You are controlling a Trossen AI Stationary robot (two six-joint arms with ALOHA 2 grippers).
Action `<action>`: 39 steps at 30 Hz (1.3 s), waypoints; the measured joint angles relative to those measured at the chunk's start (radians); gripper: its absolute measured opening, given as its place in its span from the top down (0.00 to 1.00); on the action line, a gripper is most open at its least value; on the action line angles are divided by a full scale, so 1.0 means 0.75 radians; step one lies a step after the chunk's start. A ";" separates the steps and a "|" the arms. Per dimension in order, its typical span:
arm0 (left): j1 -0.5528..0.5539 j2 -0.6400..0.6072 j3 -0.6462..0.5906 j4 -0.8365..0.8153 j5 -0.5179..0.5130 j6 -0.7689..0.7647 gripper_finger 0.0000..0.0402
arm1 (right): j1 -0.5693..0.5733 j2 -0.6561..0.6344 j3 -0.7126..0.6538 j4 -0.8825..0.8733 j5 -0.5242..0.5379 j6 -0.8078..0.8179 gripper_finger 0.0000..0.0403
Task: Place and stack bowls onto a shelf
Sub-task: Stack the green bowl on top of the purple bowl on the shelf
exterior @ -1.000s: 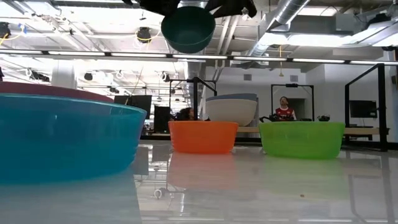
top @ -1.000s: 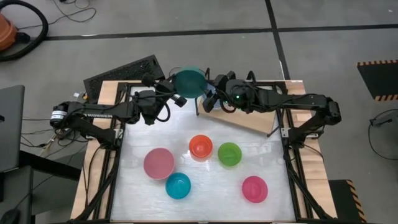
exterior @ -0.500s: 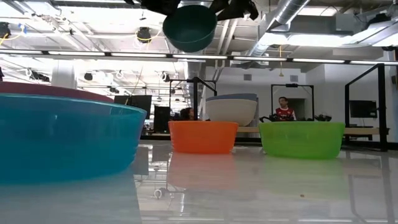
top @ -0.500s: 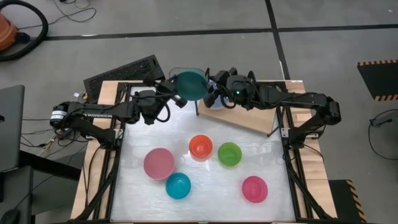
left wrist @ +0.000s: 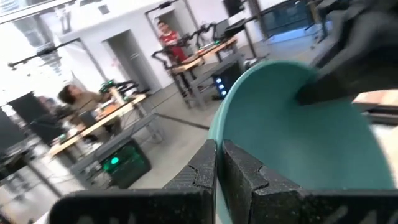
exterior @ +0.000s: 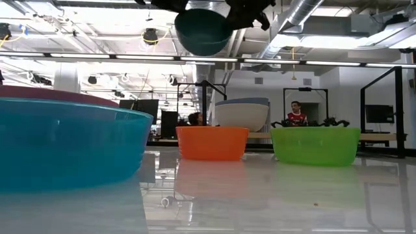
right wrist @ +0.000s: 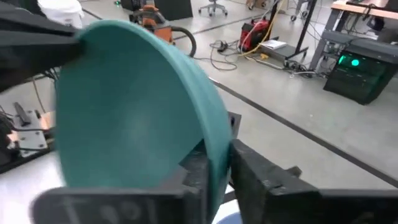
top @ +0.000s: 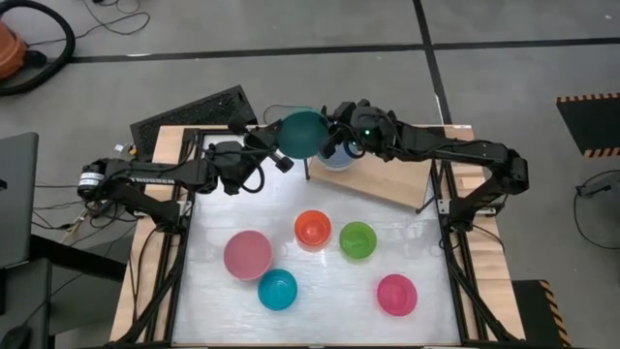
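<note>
A dark teal bowl (top: 303, 134) hangs high over the table's far edge, also seen in the low view (exterior: 201, 32). My left gripper (top: 283, 147) is shut on its left side and my right gripper (top: 327, 143) is shut on its right side. Just below, a white bowl (top: 341, 162) with a blue bowl nested in it stands on the light-wood shelf (top: 392, 182), partly hidden by my right gripper. The orange bowl (top: 312, 228), the green bowl (top: 357, 239), the blue bowl (top: 278, 289) and two pink bowls (top: 247, 254) (top: 396, 294) stand on the white tabletop. My left gripper pinches the teal bowl's rim (left wrist: 219, 127) on the bowl's left side, one finger inside and one outside. It comes roughly level from the table's left. The bowl is lifted clear, mouth upward. My right gripper pinches the opposite rim (right wrist: 219, 134), one finger inside the bowl and one outside, coming from the table's right.
The shelf stands slanted at the table's far right on thin black legs (top: 307, 167). The five bowls fill the middle and near part of the tabletop. Black frame rails (top: 179, 252) run along the table's left and right sides.
My right gripper has moved toward the far edge and the teal bowl and has taken hold of its right rim. The bowl, still in my left gripper, has drifted a little toward the table's right.
</note>
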 joint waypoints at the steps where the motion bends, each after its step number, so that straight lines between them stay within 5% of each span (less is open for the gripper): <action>1: -0.002 0.000 0.000 0.005 0.015 -0.001 1.00 | -0.001 0.003 0.000 -0.008 -0.001 0.000 0.87; 7: 0.001 -0.004 0.001 -0.004 0.248 0.023 1.00 | -0.004 0.018 -0.003 -0.056 -0.022 0.042 0.94; 13: 0.013 -0.002 0.002 -0.010 0.235 0.023 0.94 | 0.014 0.019 -0.003 -0.070 -0.013 0.053 0.94; 24: -0.018 -0.017 0.077 -0.026 0.121 0.025 0.64 | -0.016 0.016 0.063 -0.130 -0.025 0.025 0.94; 32: -0.083 -0.066 0.237 -0.078 0.031 0.087 0.58 | -0.229 0.010 0.355 -0.506 -0.043 0.046 0.94; 39: -0.137 -0.118 0.258 -0.144 -0.067 0.047 0.58 | -0.521 0.011 0.474 -0.762 -0.321 0.120 0.94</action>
